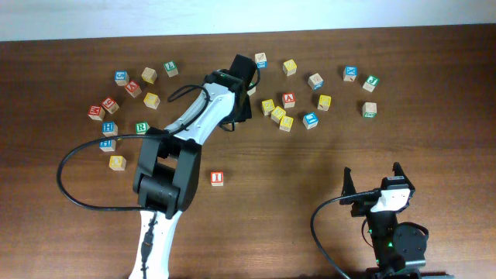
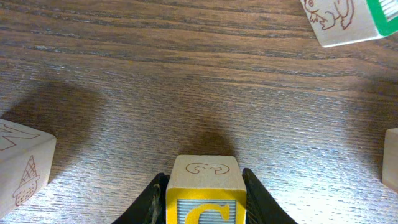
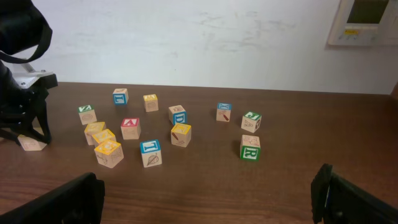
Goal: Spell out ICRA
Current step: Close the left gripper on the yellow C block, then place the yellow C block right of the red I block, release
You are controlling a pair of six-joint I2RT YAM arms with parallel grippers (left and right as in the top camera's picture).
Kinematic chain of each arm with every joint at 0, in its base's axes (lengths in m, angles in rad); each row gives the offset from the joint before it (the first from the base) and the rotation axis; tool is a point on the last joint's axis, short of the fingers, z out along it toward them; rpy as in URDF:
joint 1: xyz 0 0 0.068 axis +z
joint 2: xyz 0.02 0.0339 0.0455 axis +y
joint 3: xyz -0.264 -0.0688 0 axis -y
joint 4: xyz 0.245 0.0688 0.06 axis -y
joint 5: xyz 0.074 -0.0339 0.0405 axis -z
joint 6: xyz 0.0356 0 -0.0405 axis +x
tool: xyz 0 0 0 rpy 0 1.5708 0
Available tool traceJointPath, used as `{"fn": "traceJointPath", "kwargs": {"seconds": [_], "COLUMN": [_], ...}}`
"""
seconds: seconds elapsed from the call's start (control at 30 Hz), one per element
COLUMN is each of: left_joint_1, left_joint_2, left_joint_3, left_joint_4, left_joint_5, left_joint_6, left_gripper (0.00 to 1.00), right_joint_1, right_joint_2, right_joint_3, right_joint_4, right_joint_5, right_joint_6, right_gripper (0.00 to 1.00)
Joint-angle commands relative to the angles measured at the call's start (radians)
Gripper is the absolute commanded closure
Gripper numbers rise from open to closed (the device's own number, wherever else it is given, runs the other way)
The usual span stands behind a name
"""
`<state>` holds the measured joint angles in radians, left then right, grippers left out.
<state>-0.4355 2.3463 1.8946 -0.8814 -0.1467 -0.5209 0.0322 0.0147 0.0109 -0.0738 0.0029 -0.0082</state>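
A yellow C cube [image 2: 205, 186] stands on the wood between the black fingers of my left gripper [image 2: 204, 182], which press on its two sides. From overhead the left gripper [image 1: 246, 77] reaches to the table's far middle and covers that cube. A red I cube [image 1: 217, 178] sits alone near the table's centre. The red A cube [image 1: 289, 99] [image 3: 130, 127] lies in the middle cluster. Far right is the green R cube [image 1: 370, 109] [image 3: 250, 148]. My right gripper [image 1: 373, 177] [image 3: 211, 193] rests open and empty near the front edge.
Close around the held cube are a cube with an ice-cream drawing [image 2: 22, 162] at left, a green-edged cube [image 2: 342, 22] at top right and another cube's edge [image 2: 392, 162]. Yellow cubes [image 1: 277, 114] crowd beside the A. A second cluster [image 1: 116, 101] lies far left.
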Motion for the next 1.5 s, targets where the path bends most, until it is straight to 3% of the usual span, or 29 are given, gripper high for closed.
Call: {"fn": "traceJointPath", "kwargs": {"seconds": [0.0, 0.1, 0.27, 0.33, 0.5, 0.73, 1.0, 1.47], "left_joint_1": [0.008, 0.008, 0.008, 0.002, -0.062, -0.169, -0.100, -0.099], "left_joint_2": [-0.020, -0.077, -0.156, -0.158, -0.158, -0.157, -0.157, -0.157], "left_joint_3": [0.022, 0.022, 0.022, 0.021, 0.021, -0.140, -0.176, -0.213], "left_joint_4": [-0.017, -0.055, -0.226, -0.323, -0.520, -0.451, -0.428, -0.427], "left_joint_5": [0.004, 0.032, 0.233, 0.335, 0.319, 0.253, 0.227, 0.203], "left_joint_6": [-0.002, -0.002, 0.004, 0.087, 0.135, 0.084, 0.084, -0.003], "left_gripper": [0.73, 0.73, 0.74, 0.73, 0.73, 0.75, 0.75, 0.75], "right_joint_1": [-0.006, -0.006, -0.006, -0.006, -0.006, -0.006, -0.006, -0.006], "right_joint_2": [-0.007, -0.007, -0.007, -0.007, -0.007, -0.007, -0.007, -0.007], "right_joint_3": [-0.005, -0.005, -0.005, -0.005, -0.005, -0.005, -0.005, -0.005], "right_joint_4": [-0.006, -0.006, -0.006, -0.006, -0.006, -0.006, -0.006, -0.006], "right_joint_5": [-0.002, -0.002, -0.002, -0.002, -0.002, -0.002, -0.002, -0.002], "right_joint_6": [-0.003, -0.003, -0.003, -0.003, -0.003, -0.003, -0.003, -0.003], "right_gripper": [0.02, 0.02, 0.02, 0.02, 0.02, 0.02, 0.02, 0.02]}}
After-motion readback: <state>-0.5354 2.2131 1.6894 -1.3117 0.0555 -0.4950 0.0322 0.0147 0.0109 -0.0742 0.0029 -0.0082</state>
